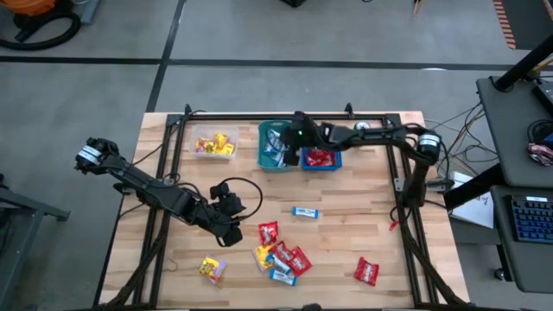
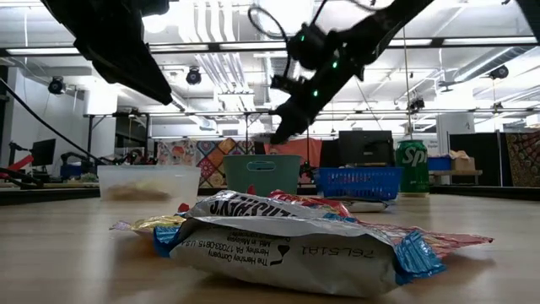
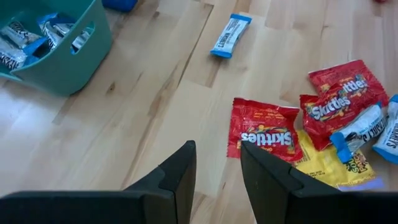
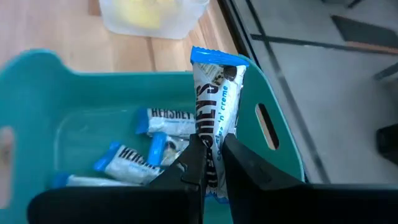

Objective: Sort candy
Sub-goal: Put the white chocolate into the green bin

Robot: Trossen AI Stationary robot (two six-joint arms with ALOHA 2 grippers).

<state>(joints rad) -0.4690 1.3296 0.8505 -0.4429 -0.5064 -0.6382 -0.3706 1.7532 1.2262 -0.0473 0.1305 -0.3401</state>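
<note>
Right gripper [image 4: 211, 163] hangs over the teal bin [image 4: 273, 155], clamped on a blue-white bar [image 4: 214, 93] that sticks up from between its fingers. Left gripper [image 3: 217, 168] hovers parted, nothing in it, beside a red candy [image 3: 264, 127] at the edge of the pile [image 1: 278, 255] on the table [image 1: 346, 233].

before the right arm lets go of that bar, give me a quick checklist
1. Right tool shut on the blue-white bar: ok.
2. Bar hangs over the teal bin, not the clear bin or blue basket: ok.
3. Teal bin already holds matching blue-white bars: ok.
4. Bar low enough to drop inside cleanly: ok.
5. Left tool open, away from the bins, near the red packet: ok.
</note>
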